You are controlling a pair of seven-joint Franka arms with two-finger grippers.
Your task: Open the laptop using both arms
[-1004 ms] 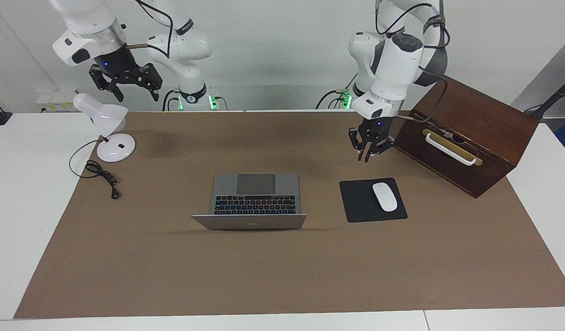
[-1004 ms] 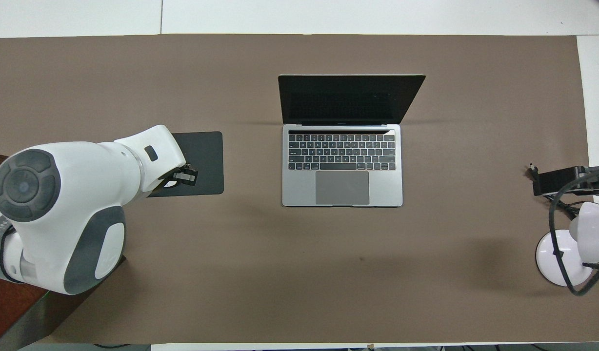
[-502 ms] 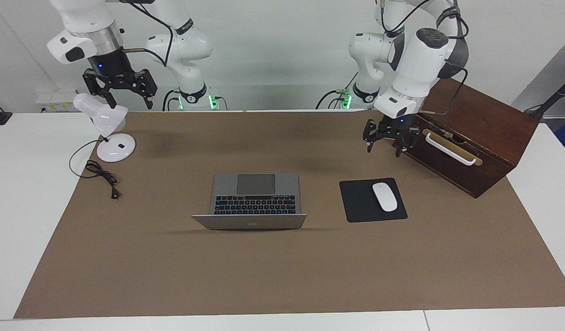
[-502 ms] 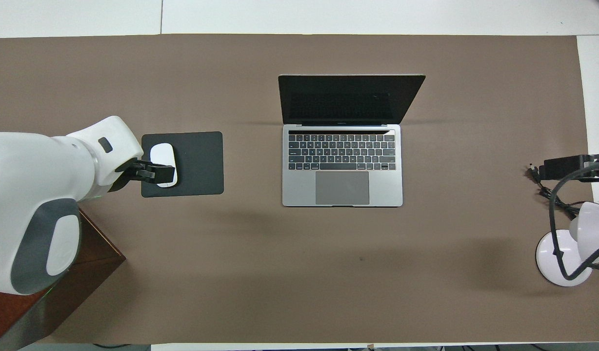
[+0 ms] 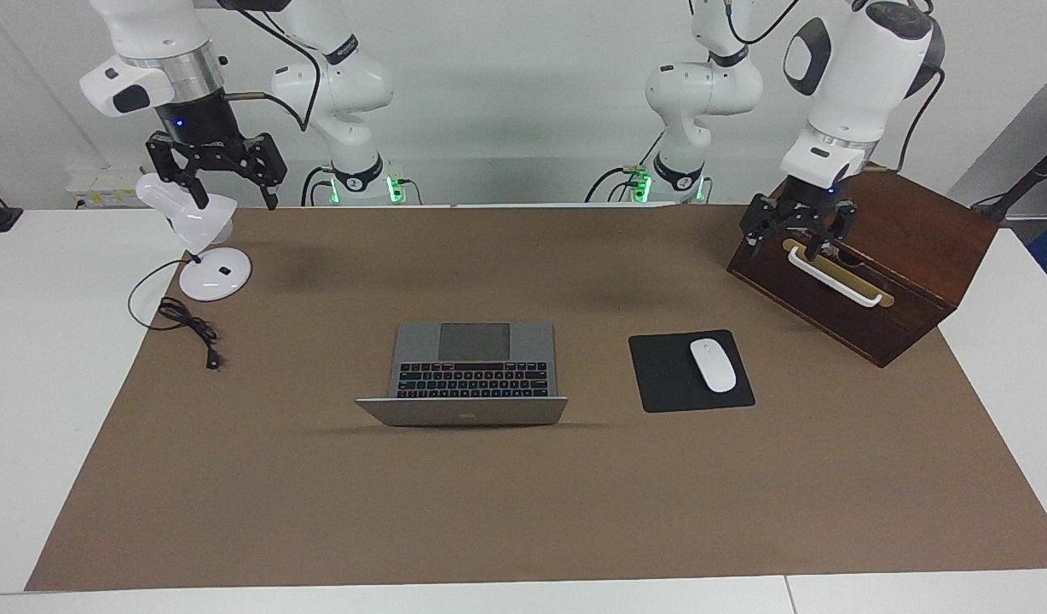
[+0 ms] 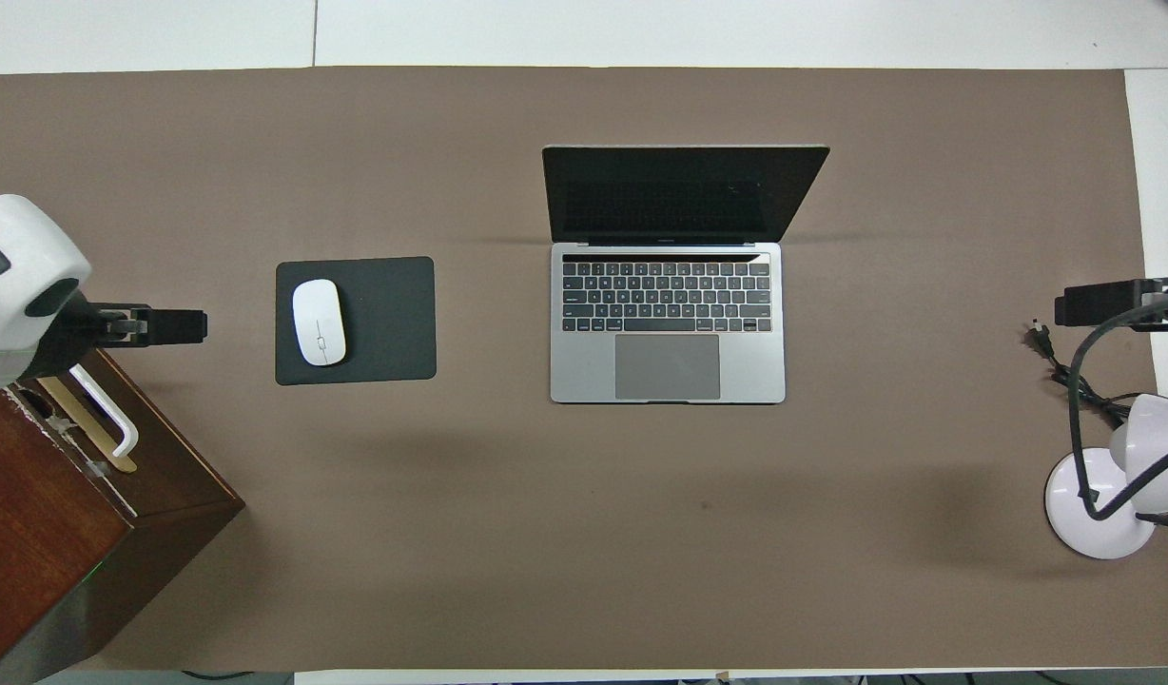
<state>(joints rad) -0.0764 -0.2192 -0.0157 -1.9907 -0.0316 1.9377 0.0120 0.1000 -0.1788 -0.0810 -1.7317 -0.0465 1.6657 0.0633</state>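
Observation:
The silver-grey laptop (image 5: 472,375) stands open in the middle of the brown mat, its lid (image 5: 462,411) raised and its dark screen (image 6: 684,195) facing the robots. Black keys and the grey trackpad (image 6: 667,366) show. My left gripper (image 5: 796,243) hangs open and empty over the edge of the wooden box, well away from the laptop; it also shows in the overhead view (image 6: 180,325). My right gripper (image 5: 234,200) is open and empty, up in the air over the lamp head; it also shows in the overhead view (image 6: 1088,306).
A black mouse pad (image 5: 660,375) with a white mouse (image 5: 713,365) lies beside the laptop toward the left arm's end. A dark wooden box (image 5: 882,256) with a white handle stands nearer to the robots. A white desk lamp (image 5: 204,256) and its cable (image 5: 187,320) sit at the right arm's end.
My left gripper has swung from near the mouse pad to over the wooden box's edge. My right gripper has shifted slightly over the lamp. The laptop has not moved.

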